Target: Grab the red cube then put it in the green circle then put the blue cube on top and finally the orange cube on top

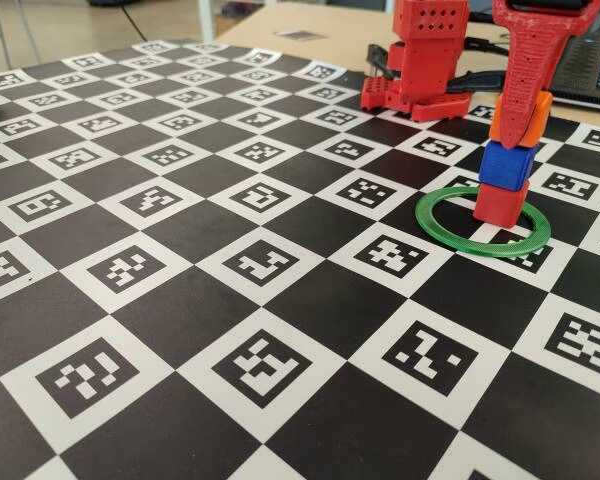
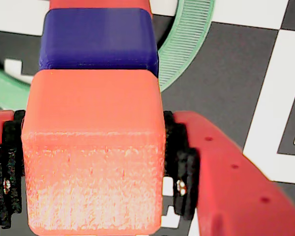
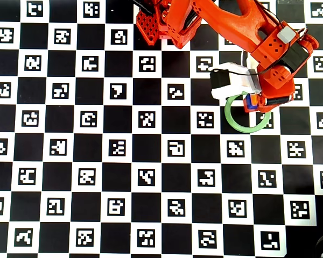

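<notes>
Your gripper (image 1: 521, 125) is closed on the orange cube (image 1: 520, 118), its black pads (image 2: 179, 167) pressed against both side faces in the wrist view. That cube sits on top of the blue cube (image 1: 507, 164), which rests on the red cube (image 1: 500, 202). The stack stands inside the green circle (image 1: 450, 235), toward its 2 o'clock edge in the fixed view, on the checkered board (image 1: 180, 300).
</notes>
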Motion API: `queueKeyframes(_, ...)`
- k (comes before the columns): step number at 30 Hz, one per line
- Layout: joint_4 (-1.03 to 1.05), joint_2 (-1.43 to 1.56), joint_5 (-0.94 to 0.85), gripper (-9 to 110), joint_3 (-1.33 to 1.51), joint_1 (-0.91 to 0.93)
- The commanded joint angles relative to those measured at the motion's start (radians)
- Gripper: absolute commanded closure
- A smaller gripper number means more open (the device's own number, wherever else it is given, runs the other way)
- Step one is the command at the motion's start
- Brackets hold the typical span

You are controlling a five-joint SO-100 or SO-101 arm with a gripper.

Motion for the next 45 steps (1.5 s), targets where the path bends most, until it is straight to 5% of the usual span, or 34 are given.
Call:
queueKeyframes(1,-0.009,0.066,-0.003,103,-0.009,0.011)
queueKeyframes(21,-0.017,0.069,-0.021,101,0.003,0.005)
queueKeyframes(45,0.037,0.086,0.078,62,0.002,-0.020)
